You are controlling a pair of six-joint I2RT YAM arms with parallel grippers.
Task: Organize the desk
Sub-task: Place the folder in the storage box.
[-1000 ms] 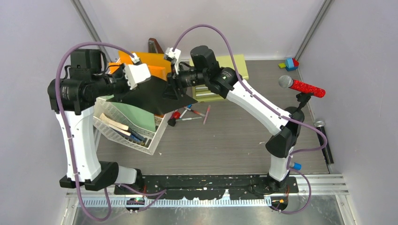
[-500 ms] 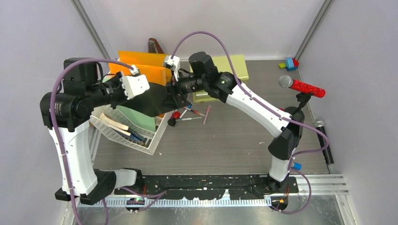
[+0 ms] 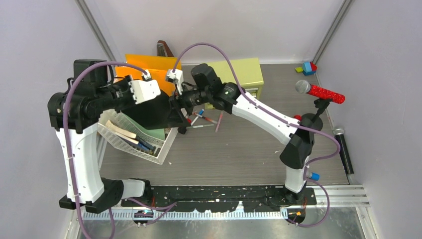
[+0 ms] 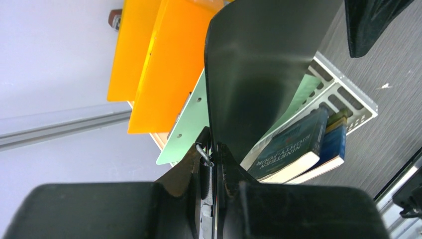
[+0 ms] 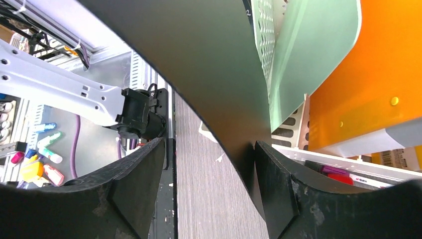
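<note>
Top external view puts the desk across the middle of my screen, a dark wood-grain top that runs from the black perforated rail where both arm bases are bolted back to the far wall. At its left side a white wire basket stands tilted, with books leaning in it, a pale green folder upright and orange folders behind that. Above the basket hangs a black folder, bowed along its length. The left gripper is clamped tight on the clip edge of this black folder (the metal ring sits right at the fingertips on my left wrist feed). The right gripper has its jaws spread wide, with the folder's opposite edge passing between them, close against one finger and clear of the other, so I read no grip there. Just right of the basket, loose markers lie on the wood. Behind them sits a yellow-green drawer cabinet. Farther right I see small toy blocks in the far corner, a red glitter microphone on a stand, and a black microphone along the right edge.
</note>
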